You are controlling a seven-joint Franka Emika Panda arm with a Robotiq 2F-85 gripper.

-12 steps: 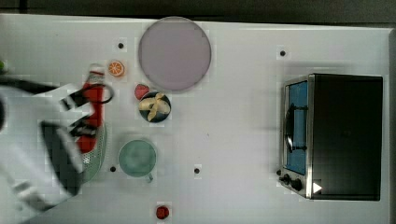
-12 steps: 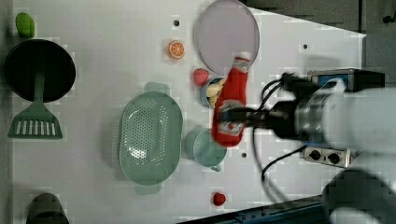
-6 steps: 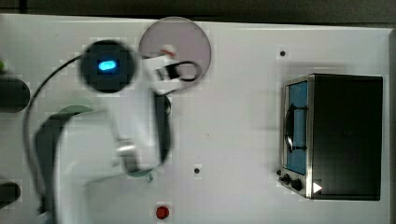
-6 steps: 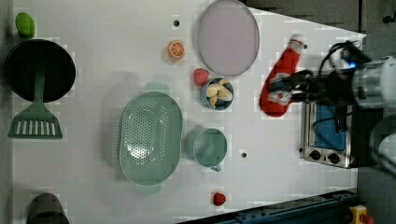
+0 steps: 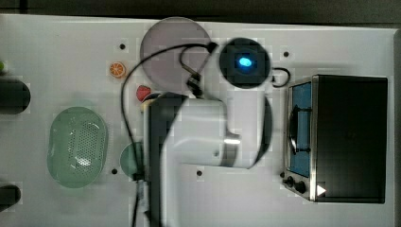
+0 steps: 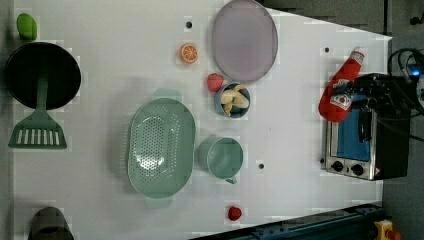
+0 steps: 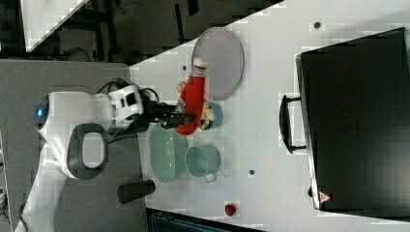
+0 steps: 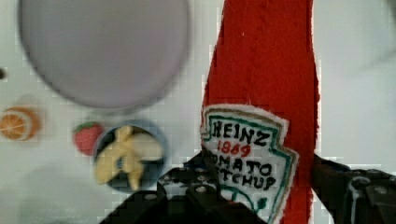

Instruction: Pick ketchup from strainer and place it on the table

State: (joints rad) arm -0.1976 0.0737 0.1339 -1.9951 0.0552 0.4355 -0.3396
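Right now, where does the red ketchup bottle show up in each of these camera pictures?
Left view: ketchup bottle far right, above the oven.
Right view: bottle centre-left, held beside the grey plate.
Wrist view: bottle down the middle, between the gripper fingers.
Shared landmark: the grey plate.

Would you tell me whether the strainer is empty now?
Empty: the strainer shows bare perforations, and the tool holds the ketchup aloft.

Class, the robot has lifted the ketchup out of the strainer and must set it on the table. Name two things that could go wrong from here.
1. The ketchup, shut in the gripper, hangs beside the toaster oven; lowering here might knock it.
2. The gripper clamps the soft bottle low at its label; it may tilt and topple once released on the table.
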